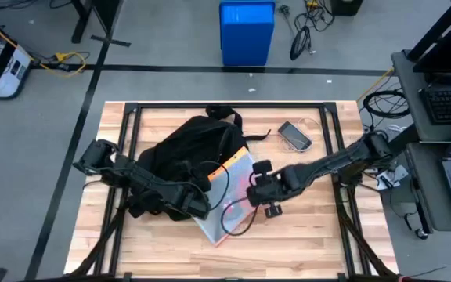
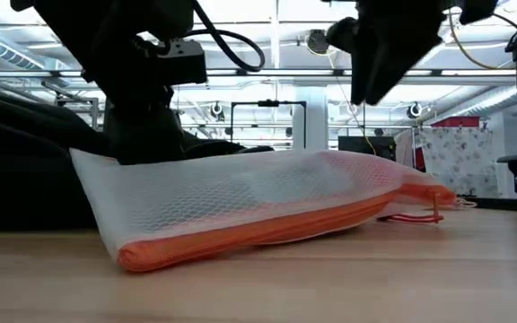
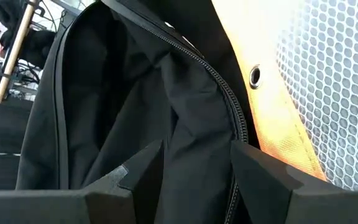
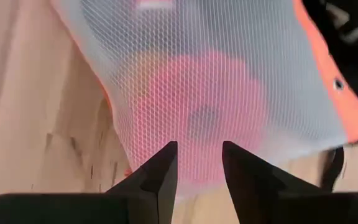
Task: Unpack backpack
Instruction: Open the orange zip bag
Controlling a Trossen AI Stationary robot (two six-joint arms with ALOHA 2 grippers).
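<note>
The black backpack (image 1: pixel 182 149) lies on the wooden table, left of centre, with its zipped opening (image 3: pixel 225 93) facing the table's right. A white mesh pouch (image 1: pixel 229 196) with orange edges lies flat on the table at that opening, and something round and red (image 4: pixel 197 112) shows inside it. My left gripper (image 1: pixel 196 202) is down at the backpack's opening, open over its black fabric. My right gripper (image 1: pixel 258 190) hangs a little above the pouch (image 2: pixel 258 206), slightly open, with nothing between its fingers (image 4: pixel 166 171). My left gripper has the backpack's black fabric (image 3: pixel 194 155) below its two parted fingers, just inside the zipper edge of the opening. The fingers come in low from the table's left and near side. The backpack rests on the table.
A phone (image 1: pixel 294 135) with a thin cord lies at the far right of the table. A black cable loop (image 1: pixel 239 219) crosses the pouch's near end. Black frame rails (image 1: pixel 343 157) run along the table's sides. Bare wood lies along the near edge.
</note>
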